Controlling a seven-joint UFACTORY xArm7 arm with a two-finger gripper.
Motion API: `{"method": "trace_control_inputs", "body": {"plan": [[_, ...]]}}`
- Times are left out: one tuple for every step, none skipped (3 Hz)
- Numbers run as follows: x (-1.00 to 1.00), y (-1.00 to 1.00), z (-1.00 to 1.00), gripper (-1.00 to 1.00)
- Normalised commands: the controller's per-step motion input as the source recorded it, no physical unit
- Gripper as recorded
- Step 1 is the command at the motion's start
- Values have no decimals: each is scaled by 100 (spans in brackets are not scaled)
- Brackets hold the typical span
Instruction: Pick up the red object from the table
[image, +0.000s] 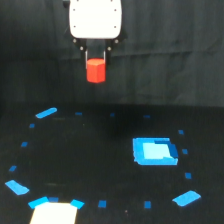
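The red object (95, 70), a small red-orange hexagonal block, hangs in the air at the top middle of the exterior view, well above the black table (100, 150). My gripper (95, 61) reaches down from its white body (95, 19), and its two thin dark fingers are shut on the block's top. The block's lower part shows fully below the fingers.
A blue square tray (154, 151) lies on the table to the exterior view's right. Small blue tape marks (46, 113) and blue patches (186, 198) ring the table. A white patch (54, 213) sits at the bottom left edge.
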Motion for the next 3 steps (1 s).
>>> {"method": "trace_control_inputs", "body": {"plan": [[-13,-29,33,-100],[14,-7,-40,-100],[-6,-25,26,-82]]}}
